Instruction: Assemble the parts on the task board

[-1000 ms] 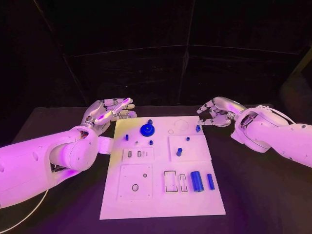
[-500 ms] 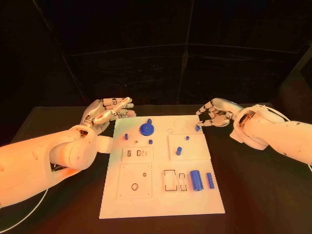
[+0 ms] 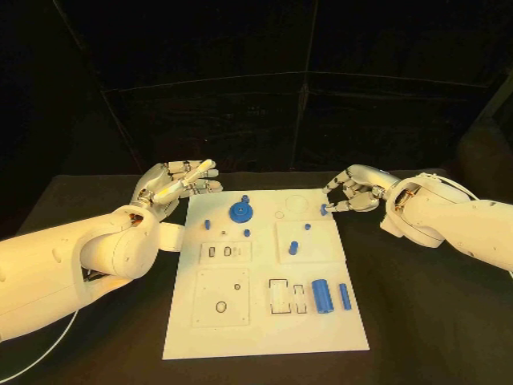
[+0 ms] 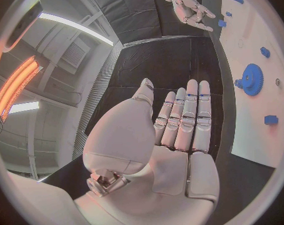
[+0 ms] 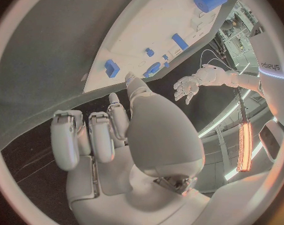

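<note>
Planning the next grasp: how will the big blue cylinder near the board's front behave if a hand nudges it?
The blue cylinder lies on its side on the white board, so it would probably roll sideways. It looks like rigid, smooth plastic: likely light and a bit slippery.

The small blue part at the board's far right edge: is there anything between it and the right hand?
Nothing visible. The right hand sits just beside the small blue part on the task board, its fingers curled toward it, and the gap between them looks bare.
</note>
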You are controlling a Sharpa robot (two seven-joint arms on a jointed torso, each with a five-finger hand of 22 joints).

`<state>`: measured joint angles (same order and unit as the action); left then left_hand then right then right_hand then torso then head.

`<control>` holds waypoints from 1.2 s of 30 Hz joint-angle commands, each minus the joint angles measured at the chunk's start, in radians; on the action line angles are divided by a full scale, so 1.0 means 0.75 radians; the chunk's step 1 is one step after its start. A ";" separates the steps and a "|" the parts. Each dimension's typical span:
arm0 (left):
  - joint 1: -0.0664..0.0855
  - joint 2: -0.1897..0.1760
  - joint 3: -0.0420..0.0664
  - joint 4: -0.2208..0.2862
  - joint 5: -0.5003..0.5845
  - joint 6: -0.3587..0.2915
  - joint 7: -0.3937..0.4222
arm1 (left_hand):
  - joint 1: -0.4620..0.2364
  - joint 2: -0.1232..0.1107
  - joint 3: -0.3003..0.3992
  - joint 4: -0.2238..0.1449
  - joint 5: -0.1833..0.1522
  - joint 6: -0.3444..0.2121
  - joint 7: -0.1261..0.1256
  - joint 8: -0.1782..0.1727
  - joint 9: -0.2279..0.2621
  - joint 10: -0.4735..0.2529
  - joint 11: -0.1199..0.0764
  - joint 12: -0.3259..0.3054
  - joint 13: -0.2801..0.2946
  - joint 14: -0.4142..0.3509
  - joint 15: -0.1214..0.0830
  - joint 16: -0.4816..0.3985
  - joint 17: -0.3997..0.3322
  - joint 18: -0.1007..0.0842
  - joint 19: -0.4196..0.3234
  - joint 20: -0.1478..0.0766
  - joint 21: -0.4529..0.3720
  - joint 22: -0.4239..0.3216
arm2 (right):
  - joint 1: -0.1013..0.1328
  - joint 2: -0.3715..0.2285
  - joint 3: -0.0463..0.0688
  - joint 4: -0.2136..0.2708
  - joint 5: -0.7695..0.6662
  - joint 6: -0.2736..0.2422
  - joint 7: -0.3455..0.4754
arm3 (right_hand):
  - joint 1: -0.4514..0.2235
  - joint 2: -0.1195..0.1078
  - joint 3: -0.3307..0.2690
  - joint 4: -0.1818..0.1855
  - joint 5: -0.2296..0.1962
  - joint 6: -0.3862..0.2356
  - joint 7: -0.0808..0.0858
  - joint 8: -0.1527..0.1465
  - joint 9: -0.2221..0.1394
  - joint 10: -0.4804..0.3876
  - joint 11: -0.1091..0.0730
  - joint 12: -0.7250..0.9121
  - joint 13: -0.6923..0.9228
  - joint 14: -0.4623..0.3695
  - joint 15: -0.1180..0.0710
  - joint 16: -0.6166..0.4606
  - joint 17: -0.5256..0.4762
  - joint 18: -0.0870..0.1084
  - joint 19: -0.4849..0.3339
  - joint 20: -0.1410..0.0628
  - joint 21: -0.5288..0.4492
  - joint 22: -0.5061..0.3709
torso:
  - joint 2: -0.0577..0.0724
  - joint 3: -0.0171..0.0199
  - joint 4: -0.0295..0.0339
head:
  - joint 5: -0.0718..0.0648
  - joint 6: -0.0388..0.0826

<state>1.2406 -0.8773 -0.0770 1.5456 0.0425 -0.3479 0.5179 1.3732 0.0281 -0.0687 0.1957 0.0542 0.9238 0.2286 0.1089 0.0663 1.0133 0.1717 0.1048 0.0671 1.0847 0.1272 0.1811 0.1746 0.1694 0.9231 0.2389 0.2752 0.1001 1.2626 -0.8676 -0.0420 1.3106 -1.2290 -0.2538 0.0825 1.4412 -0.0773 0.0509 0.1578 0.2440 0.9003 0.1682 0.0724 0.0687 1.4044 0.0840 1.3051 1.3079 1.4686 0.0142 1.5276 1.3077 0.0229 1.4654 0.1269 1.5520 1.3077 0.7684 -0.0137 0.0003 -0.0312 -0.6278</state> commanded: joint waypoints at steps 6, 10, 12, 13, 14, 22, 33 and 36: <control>0.001 0.004 0.001 -0.002 -0.007 0.017 0.006 | 0.004 0.013 -0.003 -0.005 -0.002 0.002 0.008 -0.008 -0.001 0.002 0.012 -0.002 0.000 0.001 0.006 -0.006 0.001 0.018 0.007 0.003 -0.006 -0.002 | -0.006 0.010 0.000 -0.016 -0.004 0.022 -0.012 | -0.001 0.003 -0.008 0.002 -0.001 0.010 0.005 0.000 0.001 0.006 -0.001 0.007 0.038 0.109 -0.004 0.005 0.229 -0.017 0.097 -0.005 0.004 0.297 | -0.001 0.0011 0.0015 | 0.000 0.000; 0.001 0.003 0.001 -0.003 -0.007 0.017 0.006 | 0.004 0.013 -0.003 -0.005 -0.002 0.002 0.008 -0.008 -0.001 0.002 0.012 -0.002 0.000 0.001 0.006 -0.006 0.001 0.018 0.007 0.003 -0.006 -0.002 | -0.009 0.014 0.000 -0.020 -0.010 0.029 -0.017 | 0.000 0.005 -0.008 0.001 -0.001 0.011 0.005 0.000 0.001 0.007 -0.001 0.007 0.038 0.109 -0.004 0.005 0.229 -0.017 0.097 -0.005 0.004 0.296 | 0.000 -0.0005 0.0006 | 0.001 -0.001; 0.001 0.004 0.001 -0.004 -0.007 0.017 0.006 | 0.004 0.013 -0.003 -0.005 -0.002 0.002 0.008 -0.008 -0.001 0.002 0.012 -0.002 0.000 0.001 0.006 -0.006 0.001 0.018 0.007 0.003 -0.006 -0.002 | -0.011 0.016 0.000 -0.022 -0.014 0.037 -0.017 | 0.002 0.008 -0.008 0.000 -0.001 0.014 0.004 0.002 0.002 0.007 -0.002 0.008 0.038 0.109 -0.004 0.005 0.229 -0.017 0.097 -0.005 0.003 0.296 | 0.000 -0.0006 0.0002 | 0.001 0.000; 0.001 0.004 0.001 -0.004 -0.007 0.017 0.006 | 0.004 0.013 -0.003 -0.005 -0.002 0.002 0.008 -0.008 -0.001 0.002 0.012 -0.002 0.000 0.001 0.006 -0.006 0.001 0.018 0.007 0.003 -0.006 -0.002 | -0.011 0.017 0.000 -0.022 -0.015 0.040 -0.017 | 0.003 0.009 -0.008 -0.001 -0.001 0.016 0.004 0.003 0.002 0.007 -0.002 0.008 0.039 0.109 -0.004 0.005 0.228 -0.017 0.097 -0.005 0.003 0.296 | -0.001 -0.0001 0.0001 | 0.001 0.000; 0.000 0.004 0.001 -0.004 -0.007 0.017 0.006 | 0.004 0.013 -0.003 -0.005 -0.002 0.002 0.008 -0.008 -0.001 0.002 0.012 -0.002 0.000 0.001 0.006 -0.006 0.001 0.018 0.007 0.003 -0.006 -0.002 | -0.012 0.018 0.000 -0.023 -0.016 0.044 -0.017 | 0.005 0.011 -0.008 -0.002 -0.002 0.018 0.004 0.004 0.002 0.007 -0.002 0.008 0.039 0.109 -0.005 0.005 0.228 -0.017 0.097 -0.005 0.003 0.296 | -0.001 0.0004 0.0001 | 0.001 0.000; 0.000 0.004 0.001 -0.005 -0.007 0.017 0.006 | 0.004 0.014 -0.004 -0.007 -0.002 0.002 0.008 -0.009 -0.001 0.002 0.012 -0.003 0.000 0.002 0.006 -0.007 0.002 0.018 0.008 0.003 -0.007 -0.003 | -0.019 0.030 0.000 -0.033 -0.032 0.059 -0.018 | 0.013 0.019 -0.008 -0.008 -0.001 0.031 0.001 0.010 0.004 0.009 -0.004 0.012 0.042 0.109 -0.006 0.005 0.230 -0.017 0.097 -0.006 0.004 0.297 | 0.000 -0.0006 0.0006 | -0.002 -0.002; 0.000 0.006 0.001 -0.008 -0.007 0.017 0.005 | 0.005 0.014 -0.004 -0.007 -0.002 0.002 0.008 -0.009 -0.001 0.003 0.012 -0.003 0.000 0.002 0.006 -0.007 0.002 0.018 0.008 0.003 -0.007 -0.003 | -0.026 0.062 0.000 -0.066 -0.039 0.065 -0.014 | 0.037 0.044 0.002 -0.028 0.000 0.056 -0.002 0.019 0.005 0.012 -0.008 0.017 0.047 0.110 -0.010 0.006 0.232 -0.017 0.098 -0.009 0.004 0.297 | 0.000 0.0001 0.0021 | -0.003 -0.004; 0.000 0.006 0.001 -0.010 -0.007 0.016 0.005 | 0.005 0.015 -0.004 -0.007 -0.002 0.003 0.008 -0.009 -0.001 0.003 0.012 -0.003 0.000 0.002 0.006 -0.007 0.002 0.018 0.008 0.003 -0.007 -0.003 | -0.027 0.065 0.000 -0.073 -0.040 0.065 -0.014 | 0.042 0.054 0.007 -0.033 -0.012 0.065 -0.003 0.022 0.005 0.013 -0.009 0.020 0.050 0.110 -0.011 0.007 0.234 -0.018 0.099 -0.010 0.004 0.299 | 0.000 0.0003 0.0017 | -0.003 -0.005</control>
<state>1.2399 -0.8737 -0.0772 1.5379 0.0425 -0.3465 0.5171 1.3765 0.0314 -0.0715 0.1929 0.0542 0.9238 0.2285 0.1089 0.0663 1.0168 0.1752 0.1048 0.0671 1.0847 0.1272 0.1811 0.1754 0.1694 0.9231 0.2389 0.2752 0.0990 1.2411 -0.8196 -0.0421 1.2570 -1.2510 -0.2137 0.0696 1.4743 -0.0442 0.0560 0.1360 0.2382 0.9413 0.1663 0.0855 0.0718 1.4079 0.0803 1.3150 1.3112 1.4660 0.0116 1.5276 1.3074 0.0229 1.4654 0.1269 1.5519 1.3075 0.7681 -0.0136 0.0008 -0.0336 -0.6311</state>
